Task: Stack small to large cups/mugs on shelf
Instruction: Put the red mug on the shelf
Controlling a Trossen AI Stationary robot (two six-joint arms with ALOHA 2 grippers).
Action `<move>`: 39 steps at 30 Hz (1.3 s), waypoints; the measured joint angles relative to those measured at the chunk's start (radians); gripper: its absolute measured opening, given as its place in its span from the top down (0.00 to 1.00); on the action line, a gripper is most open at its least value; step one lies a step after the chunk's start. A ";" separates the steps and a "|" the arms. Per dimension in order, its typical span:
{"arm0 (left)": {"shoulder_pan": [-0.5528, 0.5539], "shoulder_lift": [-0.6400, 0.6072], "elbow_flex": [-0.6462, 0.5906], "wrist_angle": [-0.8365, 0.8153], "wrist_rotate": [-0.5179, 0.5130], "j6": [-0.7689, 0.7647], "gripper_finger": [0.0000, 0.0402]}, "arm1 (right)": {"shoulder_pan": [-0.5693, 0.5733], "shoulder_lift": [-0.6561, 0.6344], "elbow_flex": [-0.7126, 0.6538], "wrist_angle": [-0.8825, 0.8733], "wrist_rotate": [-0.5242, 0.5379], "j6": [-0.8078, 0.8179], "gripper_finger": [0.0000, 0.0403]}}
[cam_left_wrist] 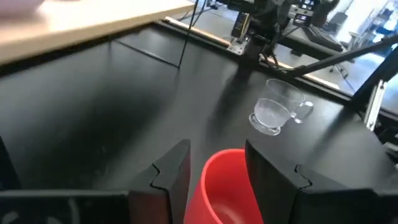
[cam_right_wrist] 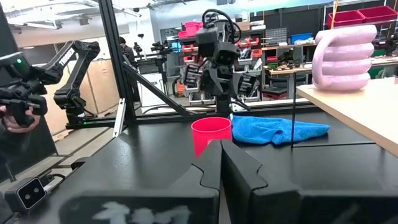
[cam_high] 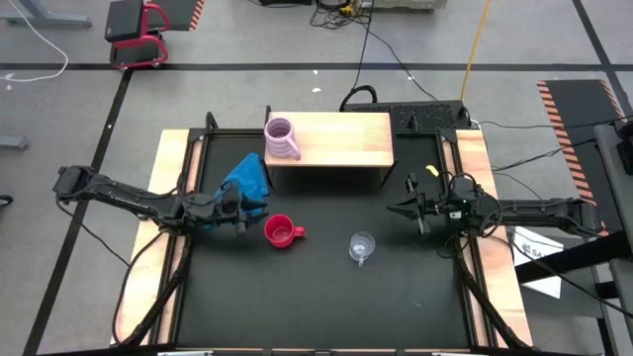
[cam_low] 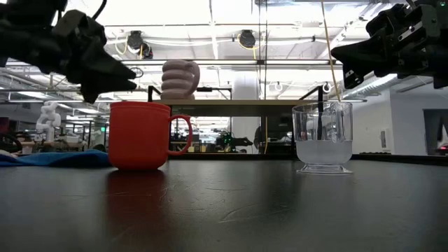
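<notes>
- The red mug stands upright on the black table, in front of the shelf's left end, its handle turned toward the glass cup.
- The left gripper hangs just beside the red mug on its left, raised above the tabletop; its fingers are spread, and the mug's rim shows between them in the left wrist view. The low view shows the fingertips apart from the mug, holding nothing.
- The clear glass cup stands upright to the right of the red mug, apart from it.
- The right gripper hovers right of the glass cup and a little nearer the shelf, well clear of it, its fingers pressed together and empty.
- The ribbed lilac-pink mug stands on the left end of the shelf.
- A blue cloth lies on the table just behind the left gripper.
</notes>
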 joint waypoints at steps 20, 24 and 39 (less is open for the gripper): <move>0.019 -0.001 0.043 0.264 0.080 0.302 0.62 | 0.000 0.000 0.000 0.000 0.000 0.008 1.00; 0.029 -0.001 0.049 0.229 0.062 0.281 0.62 | 0.000 0.000 0.000 0.000 0.000 0.008 1.00; 0.061 0.169 0.579 -0.747 0.116 0.169 0.62 | 0.000 0.000 0.000 0.000 0.000 0.008 1.00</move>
